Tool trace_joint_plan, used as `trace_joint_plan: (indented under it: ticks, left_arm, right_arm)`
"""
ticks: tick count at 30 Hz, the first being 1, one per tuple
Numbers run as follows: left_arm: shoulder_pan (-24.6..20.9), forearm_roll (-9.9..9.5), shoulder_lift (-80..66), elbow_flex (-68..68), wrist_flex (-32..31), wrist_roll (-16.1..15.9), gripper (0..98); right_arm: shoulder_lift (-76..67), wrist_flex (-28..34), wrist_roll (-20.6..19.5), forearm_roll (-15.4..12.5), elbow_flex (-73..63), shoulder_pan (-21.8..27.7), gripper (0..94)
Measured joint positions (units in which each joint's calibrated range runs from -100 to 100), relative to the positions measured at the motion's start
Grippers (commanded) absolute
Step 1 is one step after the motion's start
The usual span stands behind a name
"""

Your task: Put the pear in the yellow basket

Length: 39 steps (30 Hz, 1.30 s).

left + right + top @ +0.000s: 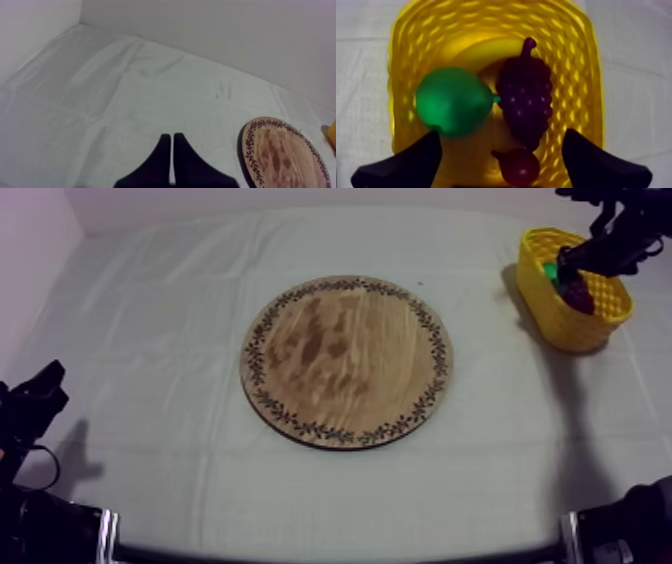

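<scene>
Looks like a robot lab test cell. Surface [150, 388] draped in grey-white cloth, boxed by bare pale walls [225, 30]; black robot arm [620, 233] reaches in over it. Staged props: patterned wooden board [346, 360], yellow basket [545, 303] holding plastic toy fruit [525, 100].

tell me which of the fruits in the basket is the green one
The pear, round and green, lying beside the bunch of grapes in the yellow basket. The grapes are dark purple and the small red fruit is red.
</scene>
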Motion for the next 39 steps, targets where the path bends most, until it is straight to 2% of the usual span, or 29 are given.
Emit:
trace_joint_plan:
  ticks: [12, 15, 18, 21, 24, 30, 33, 35, 37, 39]
  left_arm:
    - [0.0, 0.0, 0.0, 0.0, 0.0, 0.0, 0.1]
    - [0.0, 0.0, 0.0, 0.0, 0.0, 0.0, 0.1]
    - [0.0, 0.0, 0.0, 0.0, 0.0, 0.0, 0.1]
    - [0.0, 0.0, 0.0, 0.0, 0.0, 0.0, 0.1]
    - [0.0, 0.0, 0.0, 0.0, 0.0, 0.0, 0.1]
    - [0.0, 0.0, 0.0, 0.0, 0.0, 0.0, 0.1]
    - [0.0, 0.0, 0.0, 0.0, 0.0, 0.0, 0.1]
    - [0.0, 0.0, 0.0, 0.0, 0.0, 0.0, 0.1]
    - [0.0, 0.0, 0.0, 0.0, 0.0, 0.0, 0.1]
    - [0.0, 0.0, 0.0, 0.0, 0.0, 0.0, 0.1]
  right_arm:
    - [-14.9, -11.6, 0.5, -0.9, 13.0, 2.0, 60.5]
    - [-20.5, -14.4, 1.3, -2.1, 18.1, 2.7, 58.7]
    - [-27.4, -16.9, 3.3, -4.6, 24.1, 2.9, 57.5]
    - [-34.3, -19.1, 6.3, -8.1, 29.7, 2.4, 56.5]
    - [-41.8, -19.7, 9.9, -12.7, 35.2, 1.8, 54.4]
    - [-58.5, -20.0, 19.9, -25.0, 46.6, 1.1, 46.5]
    - [-67.4, -20.0, 25.2, -31.7, 52.7, 0.9, 35.2]
    - [-72.6, -19.7, 28.3, -35.0, 56.3, 0.6, 25.3]
    - [-77.6, -18.7, 30.4, -37.8, 59.6, 0.4, 13.9]
    - [-82.7, -17.0, 32.0, -39.2, 62.1, 0.2, 7.1]
